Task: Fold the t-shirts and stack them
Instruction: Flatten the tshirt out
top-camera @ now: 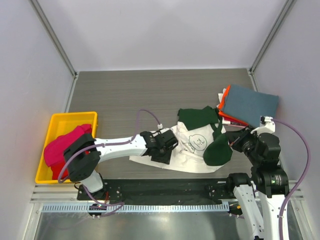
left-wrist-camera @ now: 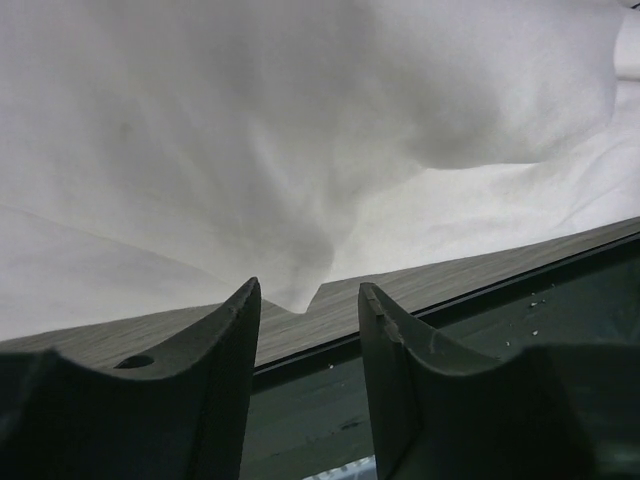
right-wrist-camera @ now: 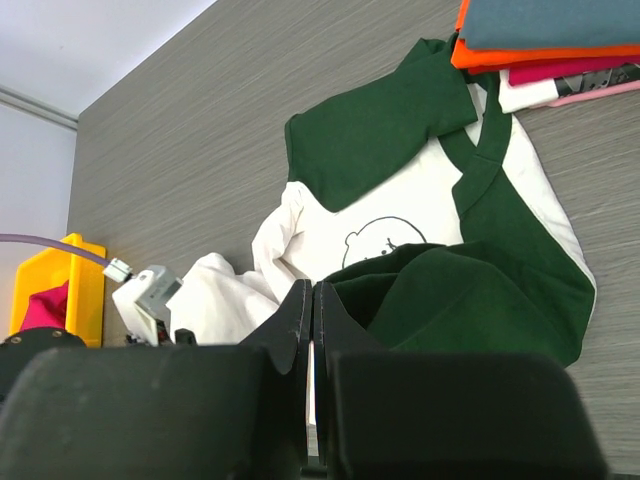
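The cream-white t-shirt (top-camera: 187,156) with dark green sleeves lies crumpled at mid-table, its bear print facing up. My left gripper (top-camera: 163,159) hovers over its near-left hem, open; in the left wrist view the white cloth (left-wrist-camera: 300,150) ends just past the fingertips (left-wrist-camera: 245,300) and a tip of it sits between the jaws. My right gripper (top-camera: 231,142) is shut on the edge of the right green sleeve (top-camera: 217,151), which is lifted and doubled over toward the body (right-wrist-camera: 400,200). A folded stack (top-camera: 248,102), slate-blue over orange and red, lies at the back right.
A yellow bin (top-camera: 60,120) at the left edge holds a magenta t-shirt (top-camera: 60,147). The table's near edge and black rail (left-wrist-camera: 480,290) run just beyond the shirt's hem. The folded stack (right-wrist-camera: 550,20) touches the shirt's collar side.
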Robot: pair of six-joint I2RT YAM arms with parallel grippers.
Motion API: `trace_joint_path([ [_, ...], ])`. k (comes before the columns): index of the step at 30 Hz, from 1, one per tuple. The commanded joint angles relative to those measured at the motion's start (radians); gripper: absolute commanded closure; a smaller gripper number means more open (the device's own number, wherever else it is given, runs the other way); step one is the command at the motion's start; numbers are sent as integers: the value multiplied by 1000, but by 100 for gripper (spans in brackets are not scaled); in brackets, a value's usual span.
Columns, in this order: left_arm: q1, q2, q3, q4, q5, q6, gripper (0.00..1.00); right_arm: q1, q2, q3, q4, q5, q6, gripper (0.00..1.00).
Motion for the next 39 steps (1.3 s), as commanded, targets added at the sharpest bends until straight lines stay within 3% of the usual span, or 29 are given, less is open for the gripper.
trace_joint_path([
  [1,-13,37,49,54,2,-19,56,-4,1,-1,13,14,3,99],
  [4,-14,65,59,53,7,-21,59,-4,-3,-2,12,17,3,99],
  [12,-31,97,55,21,-46,-33,54,-4,-6,-18,12,15,5,99],
  [14,-37,113,52,18,-49,-33,58,-4,-9,-21,10,17,6,99],
  [16,-37,125,49,18,-53,-33,68,-4,-8,-21,10,18,9,99],
  [17,-37,125,49,18,-56,-31,80,-4,-9,-21,10,20,8,99],
  [20,-37,116,58,5,-73,-27,100,-4,-6,-19,10,20,5,99],
  [28,-22,8,144,-102,-90,22,100,-2,-5,-28,10,23,9,99],
  [33,104,-77,173,-105,13,99,100,-2,1,-41,13,17,9,99],
  [37,312,-107,220,-90,155,179,100,-4,3,-53,30,-3,12,99],
  [39,472,-81,274,-71,235,203,100,-4,12,-56,43,0,23,99],
])
